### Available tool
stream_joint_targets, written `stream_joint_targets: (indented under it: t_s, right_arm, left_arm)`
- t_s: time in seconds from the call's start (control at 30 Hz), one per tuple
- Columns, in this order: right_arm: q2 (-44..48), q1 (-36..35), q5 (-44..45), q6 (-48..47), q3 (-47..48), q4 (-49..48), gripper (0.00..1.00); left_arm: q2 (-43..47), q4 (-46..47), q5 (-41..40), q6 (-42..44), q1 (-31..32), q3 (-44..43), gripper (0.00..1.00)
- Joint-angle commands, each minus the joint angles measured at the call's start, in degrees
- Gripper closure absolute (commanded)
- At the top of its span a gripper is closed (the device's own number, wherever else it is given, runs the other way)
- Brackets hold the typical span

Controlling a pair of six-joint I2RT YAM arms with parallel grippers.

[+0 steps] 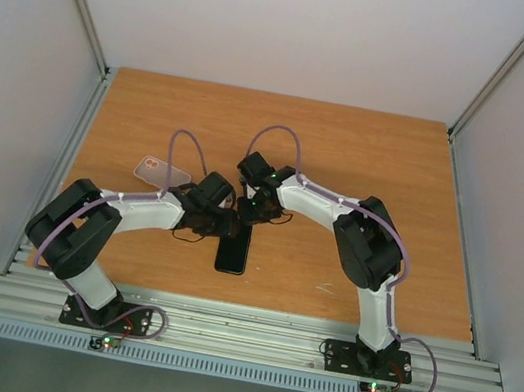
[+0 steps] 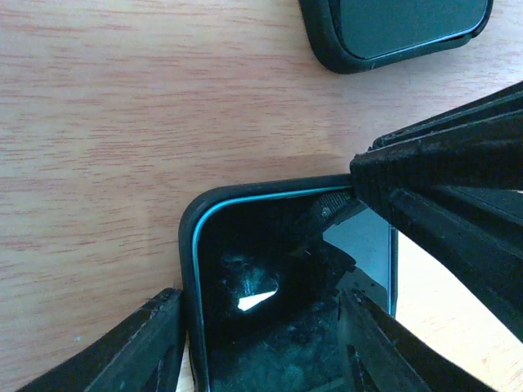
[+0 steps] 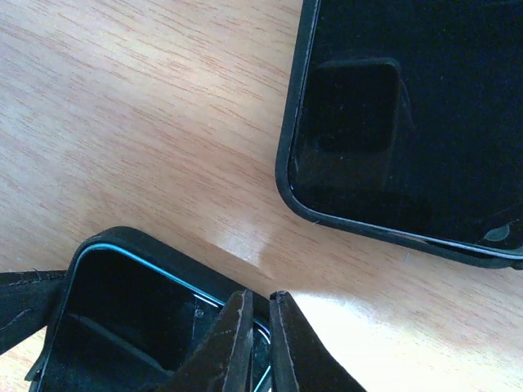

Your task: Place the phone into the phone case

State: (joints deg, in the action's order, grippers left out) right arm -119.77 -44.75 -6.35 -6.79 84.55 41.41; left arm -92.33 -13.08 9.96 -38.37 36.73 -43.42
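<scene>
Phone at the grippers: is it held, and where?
Left gripper straddles one of the phone's long sides near one end; clamping cannot be told. Right gripper, shut, only touches its rim.

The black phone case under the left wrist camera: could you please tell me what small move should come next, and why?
Probably a slight downward press with the shut right fingers on the corner they meet. The black thick-rimmed phone case wraps one corner of the blue-edged black phone, yet just a thin rim shows along the opposite long edge, so it seems only half seated.
</scene>
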Motion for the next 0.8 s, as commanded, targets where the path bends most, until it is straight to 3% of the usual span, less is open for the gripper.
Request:
stream_joint_targets:
  t_s: [0.0,0.37,0.77]
  right_arm:
    - [-8.62,-2.93,1.63,-0.68,-7.05,3.83,0.91]
    - [9.84,-3.86,-7.51,2.57,-17.09,-4.32,0.85]
    - [22.94,-8.17,-11.03,11.3,-28.52,-12.78,0.76]
  left_arm:
    - [-4.76,-9.24,-4.24,0.58,1.49,4.38,0.46]
    - [-6.01,-7.68,-4.28,-2.54,5.78,8.41,0.53]
    - [0.09,3.47,4.01,-9.17,8.38,16.66,0.5]
